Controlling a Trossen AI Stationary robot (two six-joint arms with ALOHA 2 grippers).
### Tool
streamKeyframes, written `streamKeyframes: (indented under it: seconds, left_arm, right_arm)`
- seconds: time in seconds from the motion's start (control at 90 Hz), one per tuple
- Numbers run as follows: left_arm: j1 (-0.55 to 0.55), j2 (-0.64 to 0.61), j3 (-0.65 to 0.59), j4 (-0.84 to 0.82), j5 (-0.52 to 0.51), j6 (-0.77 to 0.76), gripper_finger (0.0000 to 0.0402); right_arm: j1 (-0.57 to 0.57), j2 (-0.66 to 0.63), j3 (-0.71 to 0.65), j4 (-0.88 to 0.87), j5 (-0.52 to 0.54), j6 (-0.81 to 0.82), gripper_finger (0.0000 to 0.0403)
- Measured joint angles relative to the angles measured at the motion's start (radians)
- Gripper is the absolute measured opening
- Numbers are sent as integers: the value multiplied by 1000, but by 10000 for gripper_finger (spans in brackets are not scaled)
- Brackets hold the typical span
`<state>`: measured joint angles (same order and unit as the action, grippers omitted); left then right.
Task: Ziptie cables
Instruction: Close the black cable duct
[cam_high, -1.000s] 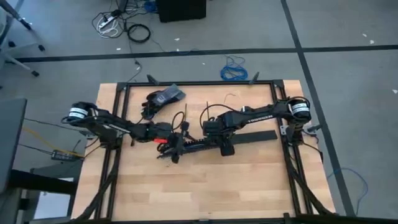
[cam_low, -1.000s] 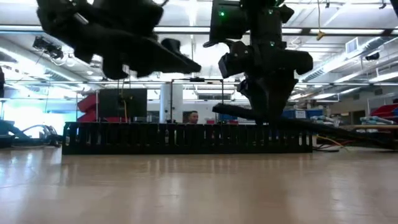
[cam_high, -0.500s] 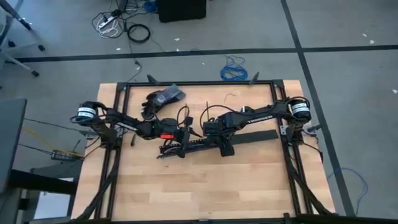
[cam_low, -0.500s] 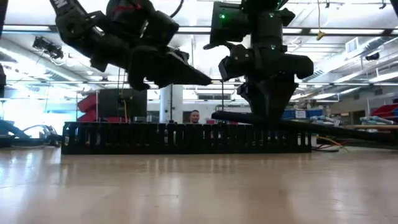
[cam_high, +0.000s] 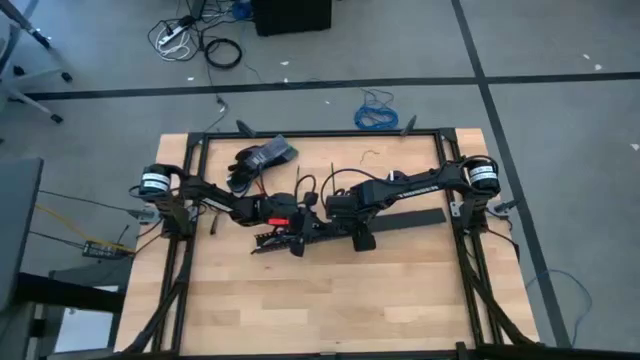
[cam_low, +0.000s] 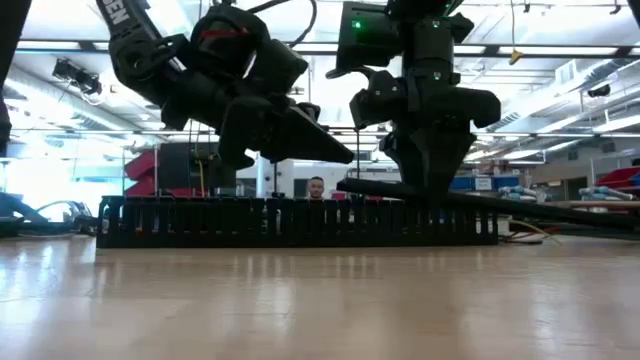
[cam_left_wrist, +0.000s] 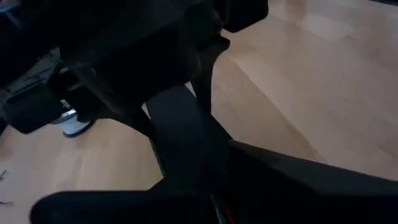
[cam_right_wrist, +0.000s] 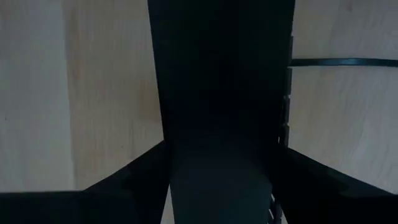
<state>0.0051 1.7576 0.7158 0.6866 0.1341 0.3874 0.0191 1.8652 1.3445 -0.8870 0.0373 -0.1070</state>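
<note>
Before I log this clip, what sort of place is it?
Probably a robotics lab or workshop hall: a wooden table in a black frame on grey floor marked with tape lines, loose cables on the floor, and strip-lit ceiling over benches.

Two arms (cam_high: 200, 195) (cam_high: 420, 185), one slotted channel (cam_low: 300, 220), one table (cam_high: 330, 300).

Black slotted channel (cam_low: 300, 221) on pale wood table (cam_high: 330, 290) (left arm red-marked).

Robotics lab, grey taped floor (cam_high: 560, 150), loose floor cables (cam_high: 195, 40) (tangled), ceiling strip lights (cam_low: 560, 48)
</note>
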Motion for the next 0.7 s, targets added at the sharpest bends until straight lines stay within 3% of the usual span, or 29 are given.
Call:
streamKeyframes:
  seconds: [0.322, 0.7]
  left_arm:
    - [0, -1, 0, 3, 0, 5, 39]
    - [1, -2, 0, 20, -5, 28, 38]
  right_arm:
    - [26, 0, 43, -39, 67, -27, 239]
    - [8, 0, 89, -72, 37, -89, 239]
